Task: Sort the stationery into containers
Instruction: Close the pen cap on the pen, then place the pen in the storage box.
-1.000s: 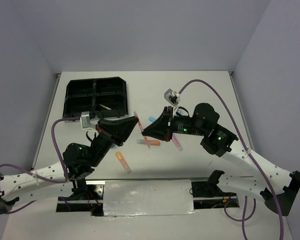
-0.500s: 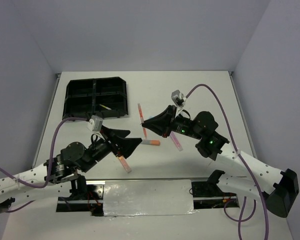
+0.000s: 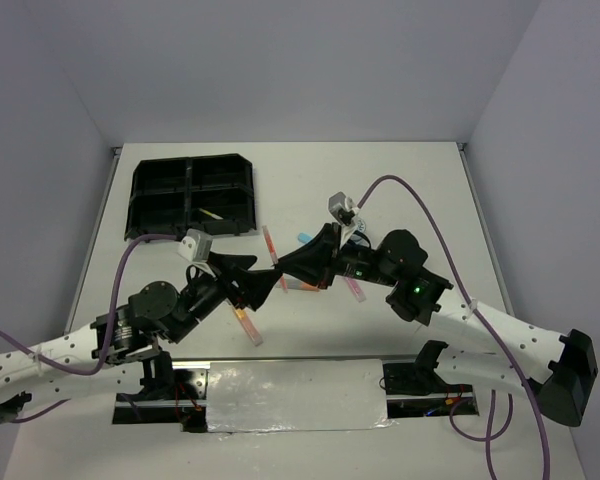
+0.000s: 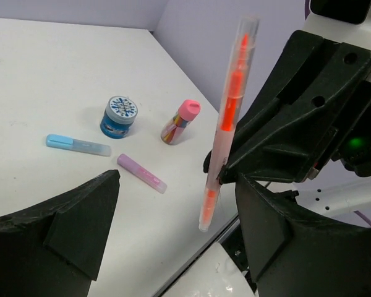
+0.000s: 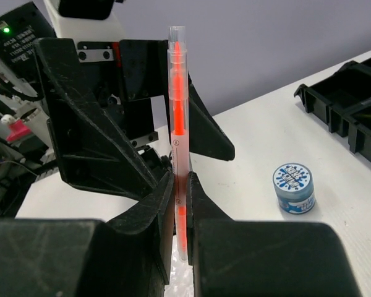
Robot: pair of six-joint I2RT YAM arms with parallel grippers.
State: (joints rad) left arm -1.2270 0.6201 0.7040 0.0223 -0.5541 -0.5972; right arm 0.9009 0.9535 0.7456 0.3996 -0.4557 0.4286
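Observation:
My right gripper (image 5: 180,180) (image 3: 286,270) is shut on a clear orange pen (image 5: 177,105) (image 4: 230,105) (image 3: 270,244) and holds it upright above the table. My left gripper (image 4: 176,189) (image 3: 258,283) faces it with jaws wide open; the pen's lower end hangs between them, touching neither. On the table lie a blue tub (image 4: 119,116) (image 5: 294,187), a pink-capped bottle (image 4: 180,119), a blue marker (image 4: 78,145) (image 3: 305,238) and a purple marker (image 4: 141,173). The black tray (image 3: 192,195) (image 5: 352,111) sits at the far left.
A yellow-orange marker (image 3: 246,325) lies near the left arm, and a pink marker (image 3: 355,288) lies under the right arm. A thin pen (image 3: 212,214) rests inside the tray. Walls close the table on three sides.
My left gripper let go of the orange pen, opened, drew back toward its base, then came forward again around the pen's lower end. The right gripper kept the pen and shifted slightly left.

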